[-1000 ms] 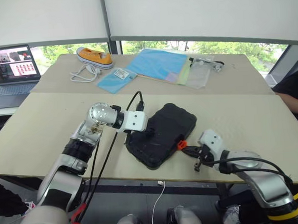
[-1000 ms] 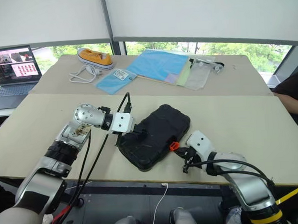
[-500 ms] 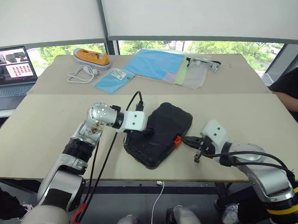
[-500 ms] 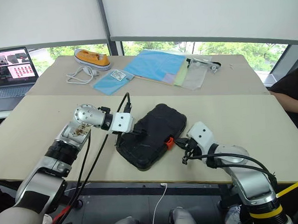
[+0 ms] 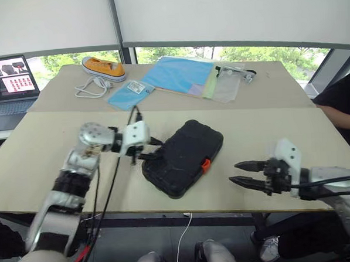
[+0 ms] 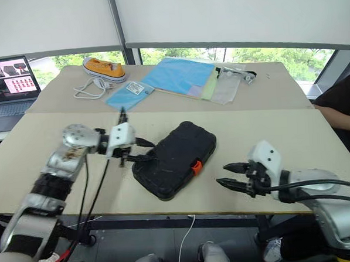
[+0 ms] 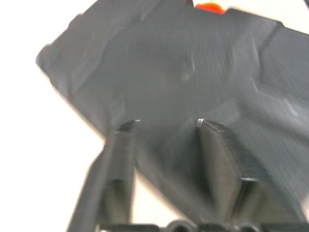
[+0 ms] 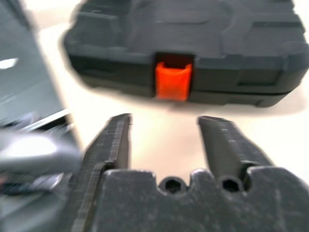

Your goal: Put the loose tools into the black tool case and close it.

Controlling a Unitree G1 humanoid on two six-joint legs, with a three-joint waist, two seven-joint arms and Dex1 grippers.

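Note:
The black tool case (image 5: 185,157) lies shut on the table's near half, its orange latch (image 5: 205,164) facing the front right. My left gripper (image 5: 156,149) is open at the case's left end, its fingertips spread just over the lid's edge (image 7: 183,72). Off to the right of the case, clear of it, my right gripper (image 5: 233,172) is open above the table. It points at the latch (image 8: 173,81) with nothing between its fingers. The loose tools are out of view.
A laptop (image 5: 8,81) stands open at the far left. On the back half of the table lie an orange shoe (image 5: 103,66), a white cable (image 5: 90,87), a blue pouch (image 5: 126,93), a blue folder (image 5: 181,75) and a clear bag (image 5: 228,81). A person sits at the right edge (image 5: 340,99).
Both grippers have opened. The left one has shifted slightly left, its fingertips still over the edge of the case's lid. The right one has pulled away from the latch, to the right and upward.

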